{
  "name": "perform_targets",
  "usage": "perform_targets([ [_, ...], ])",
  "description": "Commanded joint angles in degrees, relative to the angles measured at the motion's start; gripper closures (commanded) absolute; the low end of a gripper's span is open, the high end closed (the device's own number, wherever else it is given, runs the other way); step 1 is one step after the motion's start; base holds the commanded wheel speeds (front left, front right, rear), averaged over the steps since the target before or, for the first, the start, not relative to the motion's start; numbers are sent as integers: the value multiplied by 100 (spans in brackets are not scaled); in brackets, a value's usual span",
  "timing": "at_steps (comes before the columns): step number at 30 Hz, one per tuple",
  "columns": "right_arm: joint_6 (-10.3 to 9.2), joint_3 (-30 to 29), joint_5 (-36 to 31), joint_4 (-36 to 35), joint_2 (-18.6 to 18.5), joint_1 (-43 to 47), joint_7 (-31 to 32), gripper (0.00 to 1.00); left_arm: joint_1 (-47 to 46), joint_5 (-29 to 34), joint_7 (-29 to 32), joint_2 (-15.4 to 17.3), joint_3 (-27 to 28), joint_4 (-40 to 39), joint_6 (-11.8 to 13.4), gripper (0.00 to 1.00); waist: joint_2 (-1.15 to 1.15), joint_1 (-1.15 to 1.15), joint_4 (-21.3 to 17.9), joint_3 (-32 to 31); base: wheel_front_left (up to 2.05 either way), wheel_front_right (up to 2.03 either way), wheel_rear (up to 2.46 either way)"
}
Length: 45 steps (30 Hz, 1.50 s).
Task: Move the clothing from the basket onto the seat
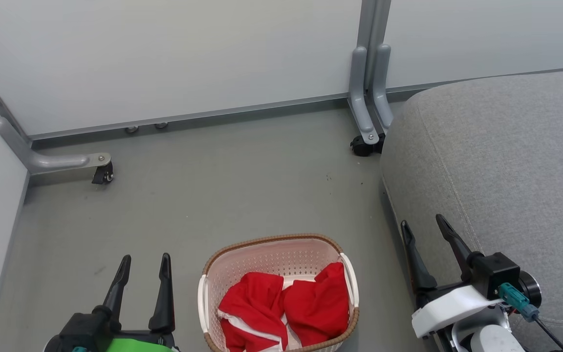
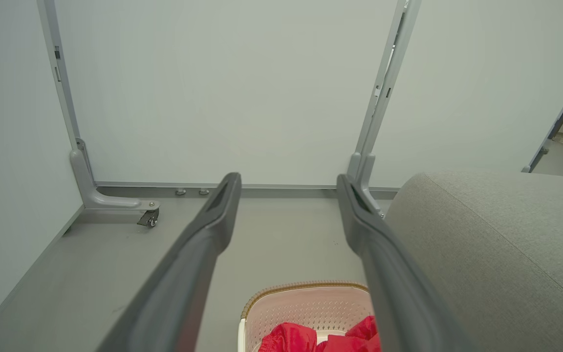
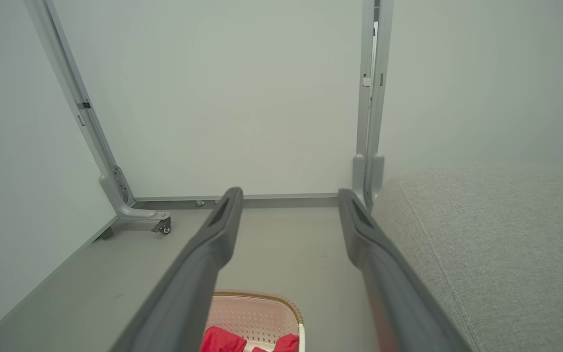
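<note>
The cream perforated basket (image 1: 271, 254) with a brown rim stands on the grey floor at the bottom centre. Inside it lies the clothing: one bright red garment with white trim (image 1: 252, 313) on the left and another (image 1: 318, 305) on the right, side by side. The light-grey seat (image 1: 506, 161) fills the right side. My left gripper (image 1: 144, 261) hangs open to the left of the basket, holding nothing. My right gripper (image 1: 423, 225) is open at the seat's left edge, its fingers in front of the seat. The wrist views show the basket (image 2: 306, 305) (image 3: 257, 313) and red clothing (image 2: 291, 340) (image 3: 223, 340) below open fingers.
Pale partition panels (image 1: 164, 58) close off the back and the left. Their grey metal feet with castors stand at the back left (image 1: 100, 171) and beside the seat (image 1: 367, 142). Open grey floor (image 1: 223, 186) lies between the basket and the panels.
</note>
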Motion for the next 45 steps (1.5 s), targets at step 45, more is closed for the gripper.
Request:
perform_targets([
  [45, 0, 48, -261, -1013, -42, -1419, -17, 0, -3230, 1411, -1, 1297, -2422, 2651, -15, 0, 0, -1, -720, 3623, 0, 0, 0],
])
